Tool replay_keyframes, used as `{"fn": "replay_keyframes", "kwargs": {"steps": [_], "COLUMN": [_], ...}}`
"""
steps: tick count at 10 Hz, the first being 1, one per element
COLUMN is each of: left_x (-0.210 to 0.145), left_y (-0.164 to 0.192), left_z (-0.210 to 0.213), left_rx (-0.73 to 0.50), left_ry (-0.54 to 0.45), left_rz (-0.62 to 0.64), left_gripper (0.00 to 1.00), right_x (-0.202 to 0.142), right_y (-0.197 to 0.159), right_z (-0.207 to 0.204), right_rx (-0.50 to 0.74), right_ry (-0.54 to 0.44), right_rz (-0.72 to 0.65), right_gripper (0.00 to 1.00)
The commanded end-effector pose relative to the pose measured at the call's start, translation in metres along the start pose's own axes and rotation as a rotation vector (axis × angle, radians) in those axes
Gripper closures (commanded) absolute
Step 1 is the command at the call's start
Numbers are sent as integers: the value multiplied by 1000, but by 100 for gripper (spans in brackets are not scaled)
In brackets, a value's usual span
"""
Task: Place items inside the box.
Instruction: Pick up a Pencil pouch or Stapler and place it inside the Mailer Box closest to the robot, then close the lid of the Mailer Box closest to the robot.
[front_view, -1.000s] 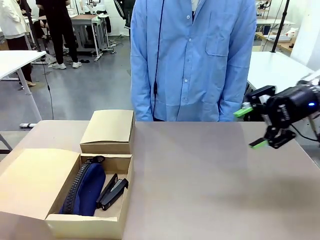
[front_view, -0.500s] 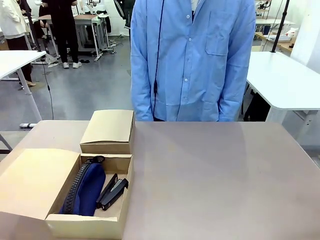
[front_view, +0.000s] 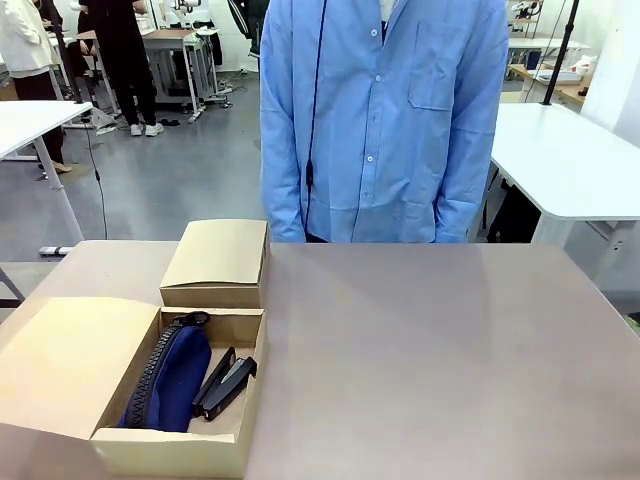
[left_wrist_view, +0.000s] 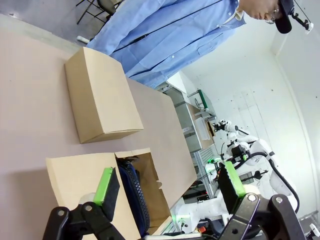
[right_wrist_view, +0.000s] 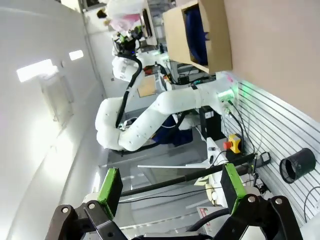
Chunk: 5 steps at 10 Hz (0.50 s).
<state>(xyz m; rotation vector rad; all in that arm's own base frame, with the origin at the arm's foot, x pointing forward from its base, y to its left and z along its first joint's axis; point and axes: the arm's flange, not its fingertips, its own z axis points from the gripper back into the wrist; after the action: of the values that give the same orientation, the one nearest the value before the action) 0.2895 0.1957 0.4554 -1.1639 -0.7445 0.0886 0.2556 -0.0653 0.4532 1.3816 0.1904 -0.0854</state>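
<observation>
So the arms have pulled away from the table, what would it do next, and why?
Probably wait for the person to set down another item. The box holds just a navy pouch and a stapler, the table has nothing loose to pick up, and both claws, left and right, are open and unloaded.

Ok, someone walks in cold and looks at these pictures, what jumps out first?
Probably the open cardboard box at the table's near left corner, holding a navy zip pouch with a black stapler beside it. A second, closed box sits just behind it. A person in a blue shirt stands at the far edge, and both the left gripper and the right gripper are open and empty.
</observation>
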Motion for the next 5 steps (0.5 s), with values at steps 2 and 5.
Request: {"fn": "replay_keyframes", "kwargs": {"steps": [2,5], "left_x": [1,1], "left_y": [-1,-1], "left_z": [-1,-1], "left_rx": [-20,-20], "left_ry": [-19,-19], "left_rz": [-20,-20], "left_gripper": [0,0], "right_x": [-1,-1], "right_y": [6,6], "right_z": [7,7], "right_rx": [19,19], "right_ry": [1,1], "right_rz": [1,1], "right_gripper": [0,0]}}
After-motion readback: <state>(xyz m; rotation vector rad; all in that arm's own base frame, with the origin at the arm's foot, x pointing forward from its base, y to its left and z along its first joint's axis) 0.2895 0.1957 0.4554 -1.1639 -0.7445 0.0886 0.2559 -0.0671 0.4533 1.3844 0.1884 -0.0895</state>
